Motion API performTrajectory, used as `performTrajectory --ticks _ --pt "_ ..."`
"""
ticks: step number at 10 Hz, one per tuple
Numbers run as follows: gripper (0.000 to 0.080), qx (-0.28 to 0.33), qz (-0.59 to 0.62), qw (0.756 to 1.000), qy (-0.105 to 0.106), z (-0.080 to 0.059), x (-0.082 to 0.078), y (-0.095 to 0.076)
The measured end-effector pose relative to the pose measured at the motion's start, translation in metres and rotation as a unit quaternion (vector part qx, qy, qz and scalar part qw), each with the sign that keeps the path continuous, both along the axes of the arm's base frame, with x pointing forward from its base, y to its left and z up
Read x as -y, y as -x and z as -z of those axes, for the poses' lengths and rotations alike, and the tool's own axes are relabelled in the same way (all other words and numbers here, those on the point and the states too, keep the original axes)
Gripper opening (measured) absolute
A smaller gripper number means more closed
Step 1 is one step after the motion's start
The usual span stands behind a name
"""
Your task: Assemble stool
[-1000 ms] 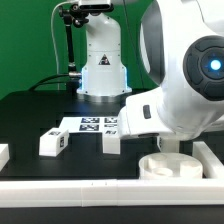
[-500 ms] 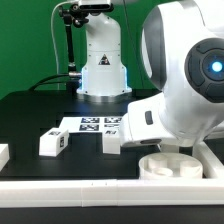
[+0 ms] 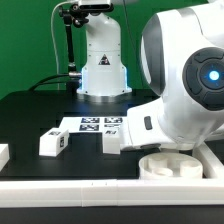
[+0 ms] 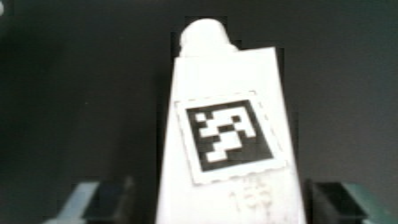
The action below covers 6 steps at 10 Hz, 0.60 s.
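Note:
In the wrist view a white stool leg (image 4: 228,120) with a black-and-white tag lies lengthwise between my gripper (image 4: 217,202). The fingers (image 4: 98,200) stand clear of its two long sides, starting to close on it; there is still a gap on each side. In the exterior view the arm's big white body hides the gripper and that leg. The round white seat (image 3: 170,166) lies at the front on the exterior view's right, just under the arm. Two more tagged legs lie on the black table: one (image 3: 52,143) towards the left, the other (image 3: 112,141) beside the arm.
The marker board (image 3: 95,124) lies flat behind the two legs. The robot base (image 3: 100,62) stands at the back. A long white rail (image 3: 70,190) runs along the front edge. Another rail (image 3: 208,152) borders the right, and a white block (image 3: 3,153) sits at the left edge.
The arm's body has shifted slightly in the exterior view. The legs and the seat on the table have not moved.

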<state>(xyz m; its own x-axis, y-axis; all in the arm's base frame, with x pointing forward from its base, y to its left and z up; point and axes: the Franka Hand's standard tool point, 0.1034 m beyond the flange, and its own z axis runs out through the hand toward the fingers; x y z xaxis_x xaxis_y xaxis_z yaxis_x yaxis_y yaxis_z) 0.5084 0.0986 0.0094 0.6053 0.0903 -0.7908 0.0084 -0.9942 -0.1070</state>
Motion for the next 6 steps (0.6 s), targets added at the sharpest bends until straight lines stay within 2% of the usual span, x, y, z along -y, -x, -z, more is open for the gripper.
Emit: performTrajectory --ticks 1,2,5,6 --pt "0.0417 0.000 0.000 1.000 0.000 -0.0002 0.0000 0.0000" --pt "0.0327 0.000 0.000 1.000 0.000 -0.0002 0.0000 -0.0001" --pt "0.0327 0.001 -0.001 1.000 -0.003 -0.0015 0.0013 -0.0011" --pt "0.0327 0.003 0.000 1.000 -0.003 -0.0063 0.0018 -0.0028"
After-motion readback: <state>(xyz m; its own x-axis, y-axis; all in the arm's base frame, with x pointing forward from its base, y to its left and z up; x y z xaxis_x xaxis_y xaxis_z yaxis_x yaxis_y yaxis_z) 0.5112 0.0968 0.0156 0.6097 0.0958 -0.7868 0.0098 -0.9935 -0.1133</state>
